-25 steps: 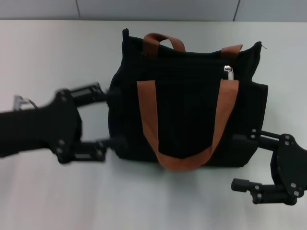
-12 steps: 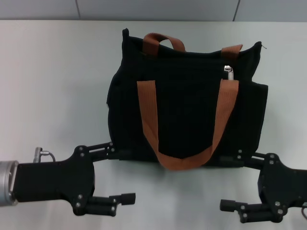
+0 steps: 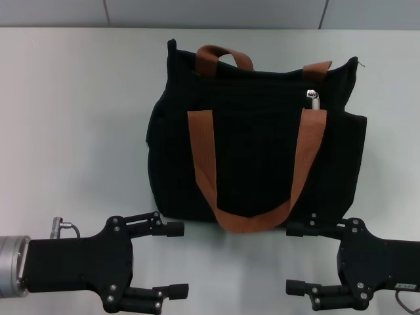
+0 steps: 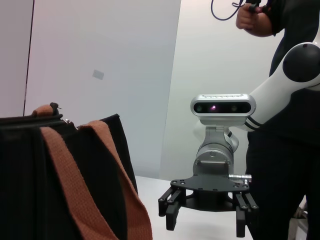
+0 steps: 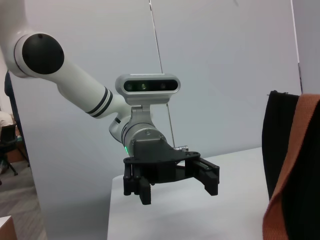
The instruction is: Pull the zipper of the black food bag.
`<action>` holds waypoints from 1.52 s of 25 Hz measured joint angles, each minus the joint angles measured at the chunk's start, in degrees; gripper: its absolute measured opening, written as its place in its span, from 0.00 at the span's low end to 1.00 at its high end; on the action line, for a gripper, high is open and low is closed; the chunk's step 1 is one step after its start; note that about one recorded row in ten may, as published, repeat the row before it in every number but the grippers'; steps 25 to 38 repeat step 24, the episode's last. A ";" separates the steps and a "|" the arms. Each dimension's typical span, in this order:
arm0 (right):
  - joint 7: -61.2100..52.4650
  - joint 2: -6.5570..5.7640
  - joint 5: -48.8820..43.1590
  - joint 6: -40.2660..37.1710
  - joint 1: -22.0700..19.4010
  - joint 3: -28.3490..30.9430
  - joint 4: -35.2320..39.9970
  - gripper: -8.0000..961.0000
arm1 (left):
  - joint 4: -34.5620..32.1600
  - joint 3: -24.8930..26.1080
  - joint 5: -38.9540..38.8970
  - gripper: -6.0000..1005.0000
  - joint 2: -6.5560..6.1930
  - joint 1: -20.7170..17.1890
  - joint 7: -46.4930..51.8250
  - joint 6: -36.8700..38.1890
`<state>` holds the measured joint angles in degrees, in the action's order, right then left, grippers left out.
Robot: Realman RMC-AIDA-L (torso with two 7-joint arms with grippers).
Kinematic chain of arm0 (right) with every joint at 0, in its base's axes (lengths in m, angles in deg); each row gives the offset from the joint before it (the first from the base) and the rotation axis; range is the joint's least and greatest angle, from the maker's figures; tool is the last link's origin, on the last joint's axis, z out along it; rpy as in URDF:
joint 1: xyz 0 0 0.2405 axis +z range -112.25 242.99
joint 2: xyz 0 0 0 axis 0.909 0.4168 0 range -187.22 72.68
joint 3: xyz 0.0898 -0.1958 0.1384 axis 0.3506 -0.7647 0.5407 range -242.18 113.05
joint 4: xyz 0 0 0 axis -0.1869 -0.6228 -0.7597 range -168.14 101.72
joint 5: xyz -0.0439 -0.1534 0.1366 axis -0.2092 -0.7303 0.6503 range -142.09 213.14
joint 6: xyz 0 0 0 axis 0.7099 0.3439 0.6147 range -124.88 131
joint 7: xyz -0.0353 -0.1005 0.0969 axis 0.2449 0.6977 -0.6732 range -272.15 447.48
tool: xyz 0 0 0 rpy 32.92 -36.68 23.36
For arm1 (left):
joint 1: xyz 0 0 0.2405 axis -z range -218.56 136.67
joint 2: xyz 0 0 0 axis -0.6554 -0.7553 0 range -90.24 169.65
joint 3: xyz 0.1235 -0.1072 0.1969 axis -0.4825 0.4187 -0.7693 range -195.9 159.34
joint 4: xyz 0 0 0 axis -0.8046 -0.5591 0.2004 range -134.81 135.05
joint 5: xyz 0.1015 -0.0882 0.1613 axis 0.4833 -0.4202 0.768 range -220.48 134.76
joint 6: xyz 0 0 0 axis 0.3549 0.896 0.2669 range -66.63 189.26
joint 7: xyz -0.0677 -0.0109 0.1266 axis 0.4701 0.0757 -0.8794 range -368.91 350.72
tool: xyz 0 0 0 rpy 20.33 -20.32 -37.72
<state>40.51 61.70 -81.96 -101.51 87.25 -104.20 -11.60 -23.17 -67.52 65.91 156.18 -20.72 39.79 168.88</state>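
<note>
Both grippers, left point(image 3: 172, 258) and right point(image 3: 296, 258), spread wide and empty, black food bag point(image 3: 256, 141) beyond them; zipper pull point(image 3: 314, 98) at bag's right end, fitting either stage.

My three eyes on the black bag

My head camera looks steeply down on the black food bag point(image 3: 252, 141) at twelve o'clock, close. My left wrist camera looks level, rightward, at my right gripper point(image 4: 206, 212); my right wrist camera looks back at my left gripper point(image 5: 172, 182). Both wrist views share a bag edge.
</note>
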 joint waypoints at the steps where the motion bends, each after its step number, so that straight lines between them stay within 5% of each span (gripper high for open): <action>1: 0.01 0.03 -0.05 0.06 0.01 0.00 -0.02 0.85 | 0.10 0.01 0.02 0.83 0.00 0.02 -0.02 -0.04; 38: 0.06 0.04 -0.11 0.07 0.09 0.00 0.27 0.85 | 0.18 0.02 0.03 0.83 -0.02 0.12 -0.11 -0.09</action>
